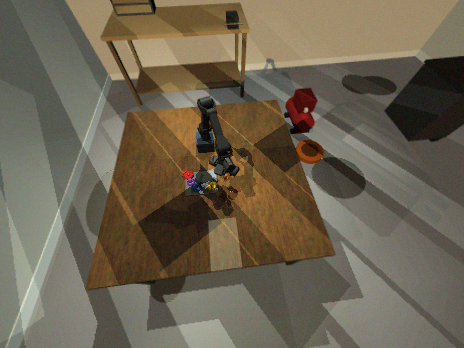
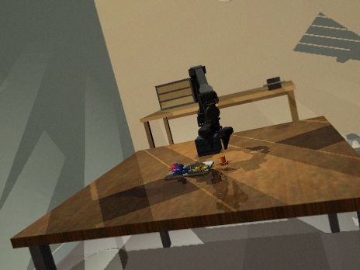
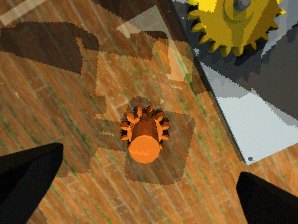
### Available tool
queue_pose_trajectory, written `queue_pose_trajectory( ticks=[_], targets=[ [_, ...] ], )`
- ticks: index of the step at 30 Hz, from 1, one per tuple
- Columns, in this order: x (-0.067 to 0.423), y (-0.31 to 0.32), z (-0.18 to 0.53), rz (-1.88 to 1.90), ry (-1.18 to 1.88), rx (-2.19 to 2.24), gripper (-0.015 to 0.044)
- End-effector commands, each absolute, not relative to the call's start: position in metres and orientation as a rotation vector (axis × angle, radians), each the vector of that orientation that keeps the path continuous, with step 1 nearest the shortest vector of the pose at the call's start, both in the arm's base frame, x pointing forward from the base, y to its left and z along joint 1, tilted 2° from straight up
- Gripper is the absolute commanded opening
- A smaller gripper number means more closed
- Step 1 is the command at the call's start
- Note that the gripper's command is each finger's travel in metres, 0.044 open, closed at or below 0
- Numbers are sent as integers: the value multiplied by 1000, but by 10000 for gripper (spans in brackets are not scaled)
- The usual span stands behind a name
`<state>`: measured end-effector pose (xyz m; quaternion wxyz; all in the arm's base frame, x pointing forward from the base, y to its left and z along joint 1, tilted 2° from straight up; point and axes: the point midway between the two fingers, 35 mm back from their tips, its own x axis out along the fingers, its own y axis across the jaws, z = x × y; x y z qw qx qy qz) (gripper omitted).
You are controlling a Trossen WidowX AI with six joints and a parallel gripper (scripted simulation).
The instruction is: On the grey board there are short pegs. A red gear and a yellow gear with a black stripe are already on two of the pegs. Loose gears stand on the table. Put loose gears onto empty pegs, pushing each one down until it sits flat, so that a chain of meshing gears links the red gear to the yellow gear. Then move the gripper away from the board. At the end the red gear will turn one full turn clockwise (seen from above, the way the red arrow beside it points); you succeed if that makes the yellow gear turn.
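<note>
Wrist view: the gripper [image 1: 224,167] [image 2: 218,144] [image 3: 152,166], spread wide and empty, straddles the orange gear [image 1: 226,176] [image 2: 223,160] [image 3: 144,145], presumably to grasp it.

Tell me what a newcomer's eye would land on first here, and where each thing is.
Probably the black arm, rising over the wooden table. Next, the bright orange gear, standing on the tabletop beside the board, between the open fingers in the wrist view. Then the yellow gear on the board.
</note>
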<state>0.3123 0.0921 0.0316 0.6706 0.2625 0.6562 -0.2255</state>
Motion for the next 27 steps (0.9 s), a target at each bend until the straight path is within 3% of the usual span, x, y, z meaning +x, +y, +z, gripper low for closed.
queue_pose_trajectory(
  ticks=[1, 27],
  targets=[
    [306, 100, 33, -571, 1455, 658, 440],
    [308, 102, -9, -571, 1455, 658, 440]
  ],
)
